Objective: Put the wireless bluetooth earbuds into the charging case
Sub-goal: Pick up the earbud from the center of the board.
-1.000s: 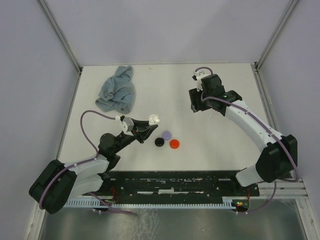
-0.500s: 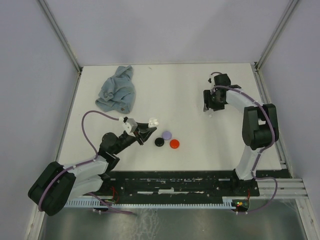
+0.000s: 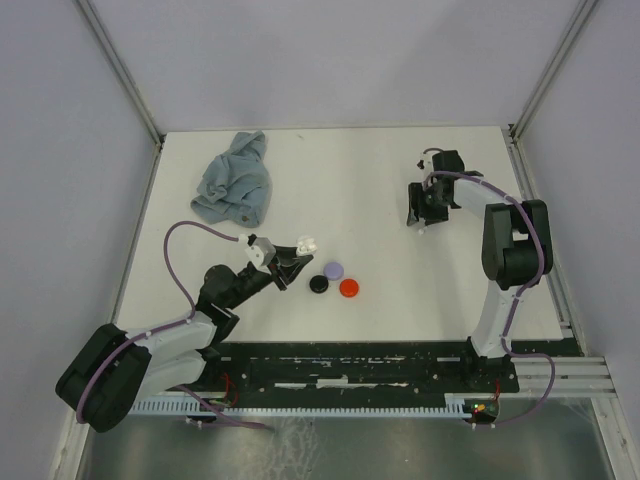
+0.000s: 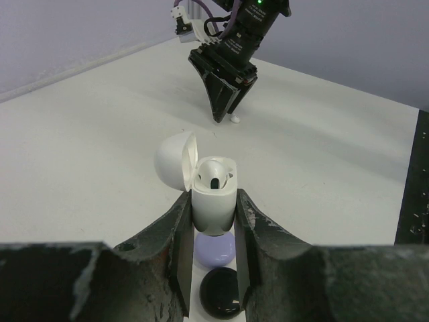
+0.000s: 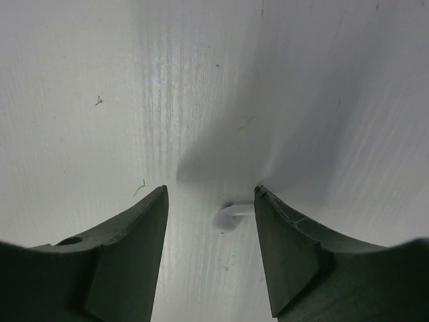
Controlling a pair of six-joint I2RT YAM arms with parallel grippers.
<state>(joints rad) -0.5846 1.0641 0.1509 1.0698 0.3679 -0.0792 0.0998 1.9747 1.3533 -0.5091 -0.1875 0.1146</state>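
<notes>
Pale walls and a white desk (image 3: 380, 170) are being viewed from above, with a blue-grey cloth (image 3: 235, 182) lying well away from both pincers. Against a second ago, the right arm is being seen folded back on itself, with the right pincer (image 5: 211, 194) brought lower and pointed down at the desk, its jaws standing apart. Over the last half second hardly any further shift is being shown. A small white earbud (image 5: 228, 216) is lying on the desk between that pincer's fingertips, nearer the finger on the right of the wrist view, and is not yet being gripped. The left pincer (image 4: 213, 200) is being kept almost where it was, clamped on the open charging case (image 4: 214, 213), whose lid is tipped back. A bud is already seated inside. Lavender (image 3: 334, 269), black (image 3: 318, 284) and red (image 3: 349, 288) discs are lying just beside that pincer. The approach is being judged as finished: closing on the earbud is probably being called for next, and then a carry across to the case, which is being held well apart from the right pincer.
</notes>
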